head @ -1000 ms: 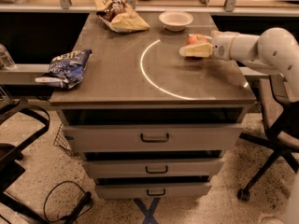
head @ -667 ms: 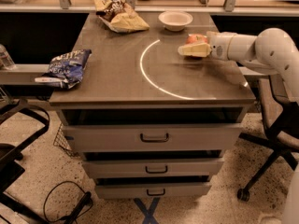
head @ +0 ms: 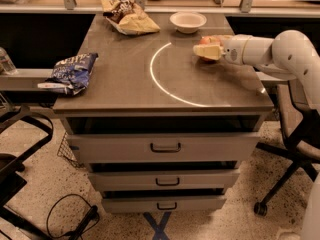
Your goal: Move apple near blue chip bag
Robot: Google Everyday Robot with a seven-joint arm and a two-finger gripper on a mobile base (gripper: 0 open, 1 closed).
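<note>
Your gripper [head: 209,51] sits at the right side of the table [head: 125,84], near the white bowl [head: 187,21], and is closing around the apple [head: 206,40]. The blue chip bag [head: 72,73] lies well apart, at the left edge.

Grey-brown counter [head: 125,91] bears a thin white arc [head: 152,76]; blue chip bag [head: 72,73] (dark, white lettering) at left; cream tool [head: 206,49], upper right, closes around the red-orange apple [head: 206,40]; white bowl [head: 188,21]; yellow-and-brown snack bag [head: 134,21].

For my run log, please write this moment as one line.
gripper: at apple, right side of table | blue chip bag: left edge, far from apple | task: not done
</note>
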